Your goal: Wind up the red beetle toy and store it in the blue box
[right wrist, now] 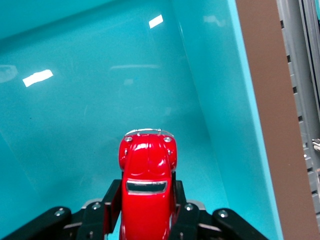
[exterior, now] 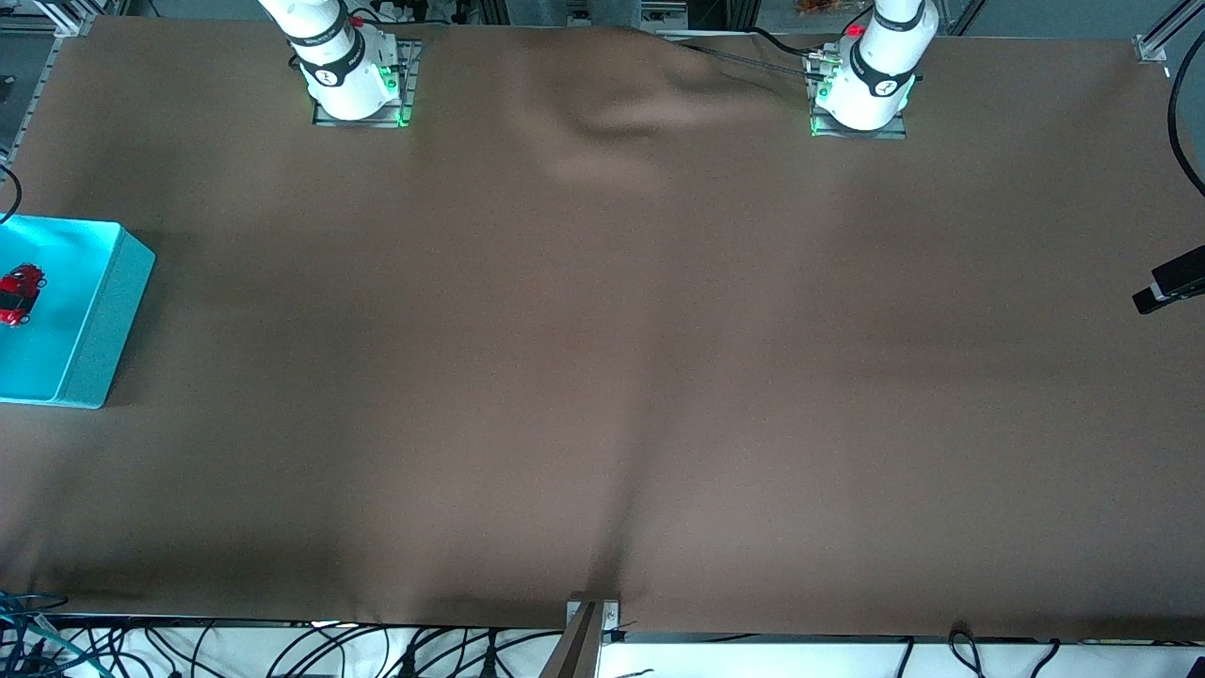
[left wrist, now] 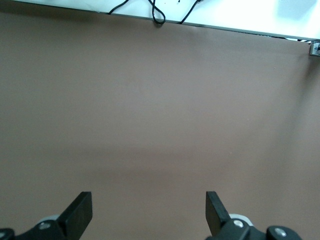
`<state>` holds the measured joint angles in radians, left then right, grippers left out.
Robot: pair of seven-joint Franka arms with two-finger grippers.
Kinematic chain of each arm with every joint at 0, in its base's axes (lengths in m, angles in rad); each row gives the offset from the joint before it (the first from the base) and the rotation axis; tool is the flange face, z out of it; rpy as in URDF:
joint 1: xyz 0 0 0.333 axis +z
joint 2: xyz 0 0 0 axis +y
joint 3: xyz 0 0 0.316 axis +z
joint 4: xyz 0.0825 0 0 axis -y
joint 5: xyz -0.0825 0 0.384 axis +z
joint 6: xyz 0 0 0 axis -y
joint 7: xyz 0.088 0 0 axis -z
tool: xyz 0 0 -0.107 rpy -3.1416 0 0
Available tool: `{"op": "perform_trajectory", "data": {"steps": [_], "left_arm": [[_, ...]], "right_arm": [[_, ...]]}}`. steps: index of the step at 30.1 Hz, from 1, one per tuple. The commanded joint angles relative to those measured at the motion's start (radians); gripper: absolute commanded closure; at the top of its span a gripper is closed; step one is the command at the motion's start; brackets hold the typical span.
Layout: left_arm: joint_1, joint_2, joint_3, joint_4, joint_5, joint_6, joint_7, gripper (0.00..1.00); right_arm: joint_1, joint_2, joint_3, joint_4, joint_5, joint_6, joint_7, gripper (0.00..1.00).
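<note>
Brown-covered bench (exterior: 602, 377); blue box (exterior: 104, 311) at the right arm's end; right gripper (right wrist: 147, 212) inside it, fingers (right wrist: 111, 202) clamped on red beetle toy (right wrist: 147, 192); left gripper (left wrist: 149, 212) over bare bench, fingers (left wrist: 80, 211) spread wide, empty.

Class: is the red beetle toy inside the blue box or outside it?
Inside: the red beetle toy, clamped by the right gripper, has the blue box walls around it.
</note>
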<state>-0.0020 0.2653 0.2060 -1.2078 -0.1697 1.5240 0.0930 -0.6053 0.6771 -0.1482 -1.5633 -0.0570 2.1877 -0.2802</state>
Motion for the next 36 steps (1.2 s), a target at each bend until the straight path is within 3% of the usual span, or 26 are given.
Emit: {"op": "perform_trajectory", "data": {"steps": [1,13,28,31,32,34,36], "left_arm": [[0.0,-0.009,0.003,0.007,-0.022,-0.019,0.017,0.0],[0.0,-0.009,0.003,0.007,-0.022,-0.019,0.017,0.0],[0.0,-0.009,0.003,0.007,-0.022,-0.019,0.017,0.0],[0.0,-0.009,0.003,0.007,-0.022,-0.019,0.017,0.0],[0.0,-0.009,0.004,0.007,-0.022,-0.019,0.017,0.0],[0.0,-0.009,0.004,0.007,-0.021,-0.019,0.017,0.0],[0.0,-0.009,0.004,0.007,-0.021,-0.019,0.017,0.0]], "right_arm": [[-0.019,-0.021,0.007,-0.073,0.02,0.075,-0.027,1.0],[-0.04,-0.01,0.009,-0.153,0.025,0.181,-0.037,1.0],[-0.064,0.036,0.015,-0.156,0.029,0.221,-0.037,1.0],[-0.063,0.038,0.016,-0.156,0.032,0.224,-0.036,0.85],[-0.062,0.038,0.018,-0.156,0.032,0.224,-0.036,0.75],[-0.062,0.038,0.019,-0.156,0.032,0.225,-0.03,0.32],[-0.062,0.036,0.021,-0.156,0.032,0.231,-0.02,0.04]]}}
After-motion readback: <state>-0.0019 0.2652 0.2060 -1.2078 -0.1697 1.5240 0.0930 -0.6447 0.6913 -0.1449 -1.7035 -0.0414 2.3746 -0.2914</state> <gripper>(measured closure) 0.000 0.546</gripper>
